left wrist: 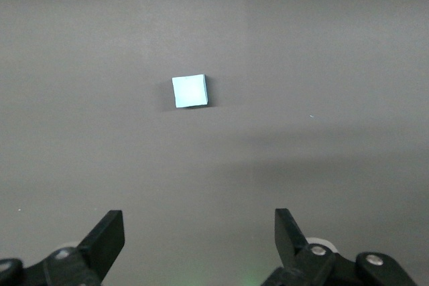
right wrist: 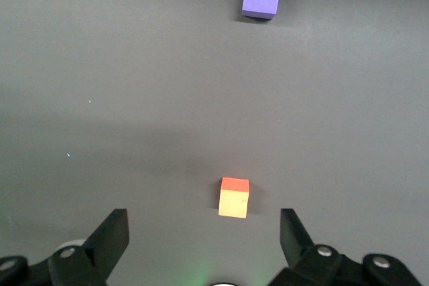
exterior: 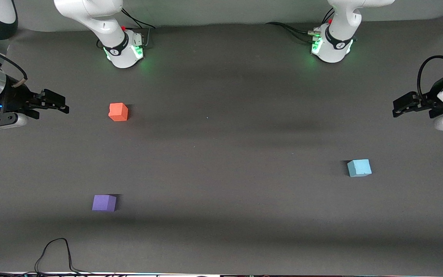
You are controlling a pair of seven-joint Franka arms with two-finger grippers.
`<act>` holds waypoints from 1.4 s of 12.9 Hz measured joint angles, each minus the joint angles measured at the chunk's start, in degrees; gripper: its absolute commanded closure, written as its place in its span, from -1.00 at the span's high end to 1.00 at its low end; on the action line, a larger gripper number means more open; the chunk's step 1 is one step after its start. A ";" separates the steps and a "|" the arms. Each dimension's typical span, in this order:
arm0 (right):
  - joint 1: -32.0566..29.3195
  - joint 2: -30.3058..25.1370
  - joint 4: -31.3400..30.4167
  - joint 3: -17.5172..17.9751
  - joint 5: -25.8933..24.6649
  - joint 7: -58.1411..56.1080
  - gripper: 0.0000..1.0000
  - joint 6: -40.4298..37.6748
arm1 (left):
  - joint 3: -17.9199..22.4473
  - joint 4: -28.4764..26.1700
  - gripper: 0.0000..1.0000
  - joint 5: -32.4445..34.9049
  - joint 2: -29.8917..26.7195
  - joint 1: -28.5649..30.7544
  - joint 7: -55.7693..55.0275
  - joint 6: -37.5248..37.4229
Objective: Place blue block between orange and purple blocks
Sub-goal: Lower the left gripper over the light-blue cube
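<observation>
Judging from my screens, I'd say nothing of the task is done yet. The blue block sits alone at the lower right of the front frame, toward the left arm's end of the table. The orange block lies at upper left and the purple block at lower left, well apart, with bare mat between them. My left gripper hangs at the right edge, fingers spread and empty; the right gripper waits at the left edge, also spread. Picking, carrying and placing all remain.
</observation>
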 measured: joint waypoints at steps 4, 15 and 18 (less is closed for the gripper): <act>-0.01 -0.05 0.00 -0.77 -0.05 -0.46 1.00 0.00 | 0.16 -0.03 1.00 -0.02 0.00 0.00 0.01 -0.18; 0.08 -0.05 0.02 -0.83 -0.05 -0.50 1.00 -0.02 | 1.62 -1.78 1.00 0.00 10.27 2.72 2.85 11.65; 0.08 -0.05 0.01 -0.87 -0.05 -0.50 1.00 -0.03 | 1.64 -4.09 1.00 0.01 16.62 3.35 3.73 19.44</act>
